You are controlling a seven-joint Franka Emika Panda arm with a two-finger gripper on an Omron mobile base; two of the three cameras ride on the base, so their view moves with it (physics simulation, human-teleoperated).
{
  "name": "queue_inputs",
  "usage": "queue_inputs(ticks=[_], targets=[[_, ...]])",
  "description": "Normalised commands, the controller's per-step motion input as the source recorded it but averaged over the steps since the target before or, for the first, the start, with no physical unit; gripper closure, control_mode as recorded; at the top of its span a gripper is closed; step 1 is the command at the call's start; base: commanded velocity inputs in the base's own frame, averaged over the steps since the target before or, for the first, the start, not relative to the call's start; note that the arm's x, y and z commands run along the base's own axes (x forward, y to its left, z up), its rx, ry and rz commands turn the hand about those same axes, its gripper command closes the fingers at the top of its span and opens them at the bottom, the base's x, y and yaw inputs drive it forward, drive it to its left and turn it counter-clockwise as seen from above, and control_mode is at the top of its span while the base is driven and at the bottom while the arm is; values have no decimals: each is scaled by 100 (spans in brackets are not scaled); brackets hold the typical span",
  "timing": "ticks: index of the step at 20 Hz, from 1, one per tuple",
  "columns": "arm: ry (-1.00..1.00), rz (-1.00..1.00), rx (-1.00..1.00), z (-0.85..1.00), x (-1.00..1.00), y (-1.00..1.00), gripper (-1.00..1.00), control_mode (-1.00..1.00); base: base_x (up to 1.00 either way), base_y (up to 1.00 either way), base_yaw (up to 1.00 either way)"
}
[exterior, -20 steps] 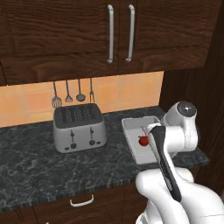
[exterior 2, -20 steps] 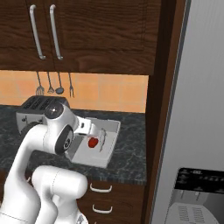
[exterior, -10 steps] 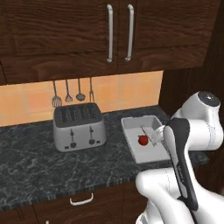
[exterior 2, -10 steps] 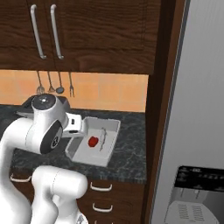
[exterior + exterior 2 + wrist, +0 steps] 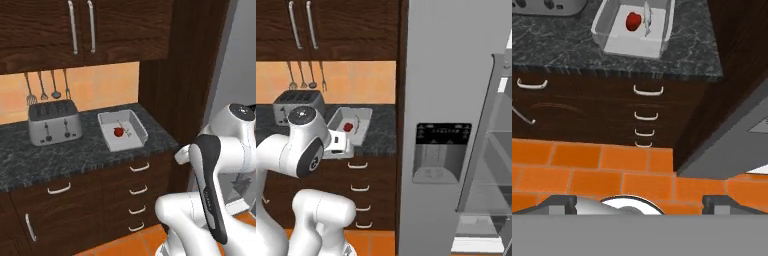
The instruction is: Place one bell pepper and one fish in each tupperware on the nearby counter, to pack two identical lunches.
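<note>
Light-grey tupperware [image 5: 123,131] sits at the counter's [image 5: 75,157] right end, red bell pepper [image 5: 118,132] and pale fish [image 5: 126,130] inside. From the right, same tub [image 5: 349,126], arm now withdrawn. Hand view: gripper [image 5: 640,202] spread wide, empty, above orange floor tiles [image 5: 587,167]; camera pulled back.

- Dark brown wood upper cabinets [image 5: 75,27] with long silver handles hang over an orange tiled backsplash [image 5: 105,85].
- Utensils [image 5: 47,86] hang on that backsplash above a grey slotted toaster [image 5: 54,121].
- Dark wood drawers [image 5: 135,192] with curved silver handles stand below.
- A tall dark wood panel [image 5: 182,75] stands beside a grey refrigerator [image 5: 456,100], its door open.
- The floor [image 5: 592,167] is orange tile.
</note>
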Motion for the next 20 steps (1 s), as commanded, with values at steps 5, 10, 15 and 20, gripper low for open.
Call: queue_inputs(ticks=[5,10,15,20], targets=[[0,0,0,0,0,0,-100,100,-6,-97,-47],[0,0,0,0,0,0,-100,100,14,-98,-52],[0,0,0,0,0,0,-100,100,41,-93,-39],[0,0,0,0,0,0,-100,100,96,-33,2]])
